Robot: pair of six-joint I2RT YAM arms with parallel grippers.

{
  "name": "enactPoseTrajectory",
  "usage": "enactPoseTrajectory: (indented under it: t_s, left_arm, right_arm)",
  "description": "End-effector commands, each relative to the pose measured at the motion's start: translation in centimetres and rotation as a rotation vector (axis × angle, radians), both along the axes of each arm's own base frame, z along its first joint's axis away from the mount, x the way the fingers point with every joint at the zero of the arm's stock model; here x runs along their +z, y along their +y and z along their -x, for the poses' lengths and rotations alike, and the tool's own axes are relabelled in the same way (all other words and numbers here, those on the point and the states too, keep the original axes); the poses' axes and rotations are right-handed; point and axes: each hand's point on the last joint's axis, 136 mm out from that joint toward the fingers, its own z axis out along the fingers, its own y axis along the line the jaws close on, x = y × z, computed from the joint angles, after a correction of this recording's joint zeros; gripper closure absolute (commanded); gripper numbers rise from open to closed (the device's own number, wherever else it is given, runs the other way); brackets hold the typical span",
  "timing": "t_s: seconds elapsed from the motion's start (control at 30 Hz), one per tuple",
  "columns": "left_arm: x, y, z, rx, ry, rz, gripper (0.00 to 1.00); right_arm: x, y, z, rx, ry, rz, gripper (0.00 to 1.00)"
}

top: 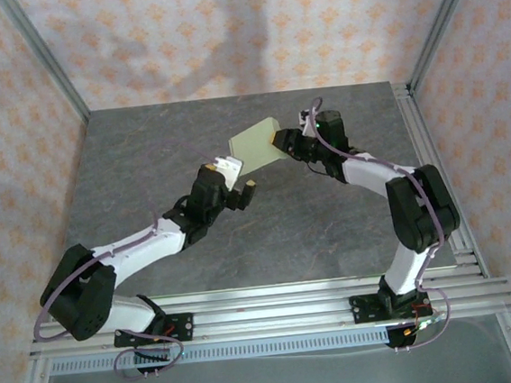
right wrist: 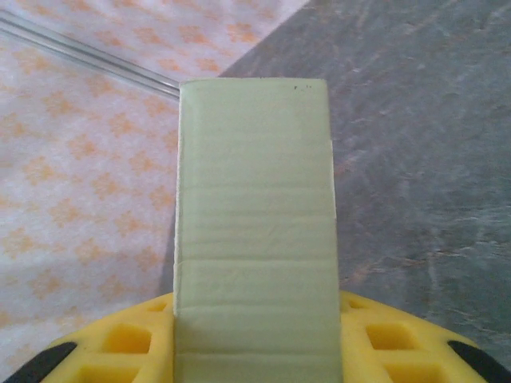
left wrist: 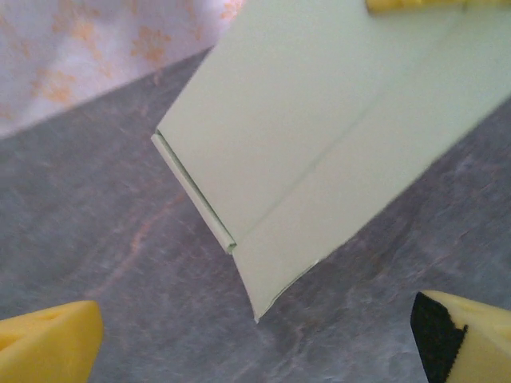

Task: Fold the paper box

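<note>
grey table [top: 269, 235] below paper box [top: 256, 146], patterned walls [top: 222, 32]

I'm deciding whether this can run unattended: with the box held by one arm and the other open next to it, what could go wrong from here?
1. The paper box is gripped at one end by the right pincer. Its free end is unsupported and could sag or twist in that grip.
2. The left pincer is open close to the free corner. If it closes off-line, it could crush the thin card or bend the narrow folded lip at that end.
</note>
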Motion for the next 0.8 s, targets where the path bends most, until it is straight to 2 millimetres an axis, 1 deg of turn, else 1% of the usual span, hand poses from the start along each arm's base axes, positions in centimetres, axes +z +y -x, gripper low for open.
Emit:
enactPoseTrajectory:
  t_s: [0.0,0.1,0.2,0.3,0.37,0.6,0.7,0.77]
  left_arm:
    - [2.4,1.4,0.0,0.047,-0.199,-0.239,0.00]
    - [2.9,0.1,0.7,0.011,-0.261,-0.342,0.00]
    - [3.0,-0.4,0.8,0.031,-0.314,-0.446,0.00]
    - [3.0,-0.4,0.3,0.091,-0.363,-0.542,0.00]
    - [2.9,0.0,-0.3,0.155,-0.369,-0.608,0.00]
    - [2.7,-0.2,-1.4,0.230,-0.413,-0.665,0.01]
    - [3.1,0.0,-1.7,0.271,-0.438,-0.662,0.04]
    - [2.9,-0.2,-1.8,0.273,-0.439,-0.664,0.06]
  right_arm:
    - [2.3,0.5,1.5,0.044,-0.010,-0.054,0.65]
    - [2.7,0.3,1.8,0.042,0.000,-0.062,0.65]
    - [3.1,0.5,2.4,0.060,0.013,-0.083,0.65]
    - [3.6,0.6,3.0,0.072,0.025,-0.103,0.65]
    - [3.9,0.7,3.4,0.078,0.035,-0.117,0.66]
    - [4.3,0.3,4.5,0.082,0.063,-0.122,0.66]
    - [4.2,0.3,4.8,0.080,0.084,-0.118,0.66]
    - [4.1,0.2,5.0,0.076,0.099,-0.130,0.66]
